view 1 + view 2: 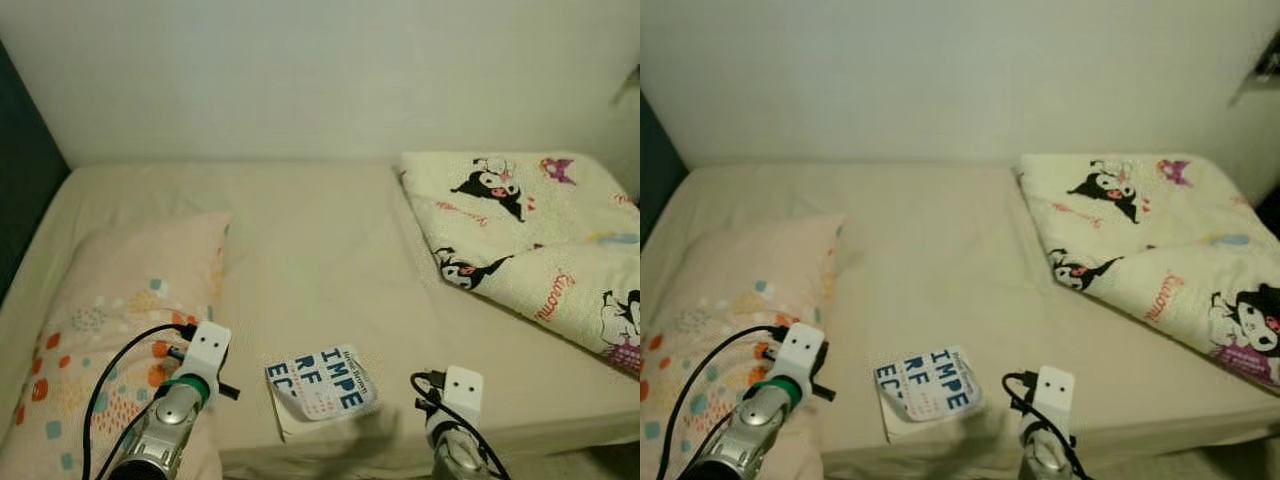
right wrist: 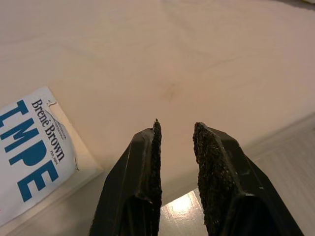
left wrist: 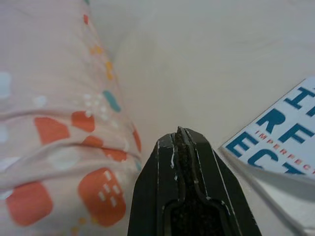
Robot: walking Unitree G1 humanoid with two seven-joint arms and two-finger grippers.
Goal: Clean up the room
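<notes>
- A dark headboard is standing along the far left edge of the bed, which is covered in a beige sheet and backing onto a pale wall.
- A pink pillow with orange, teal and white patches is lying on the left side of the bed, reaching down to its near edge.
- The left arm is reaching in over the lower corner of the pillow, with a black cable looping off its wrist.
- The left gripper is hovering well above the sheet in the strip between the pillow and the book; its two black fingers are pressed together with nothing between them.
- A white book with big blue letters on the cover is lying flat near the front edge of the bed, between the two arms, its cover lifting slightly at the near corner. In the right wrist view the name "Brené Brown" is showing on the cover.
- The right gripper is hanging over the front edge of the bed, just to the right of the book and apart from it; its fingers are parted by a narrow gap and gripping nothing.
- A cream blanket printed with black-and-white cartoon characters is lying folded on the right side of the bed, well apart from the book.
</notes>
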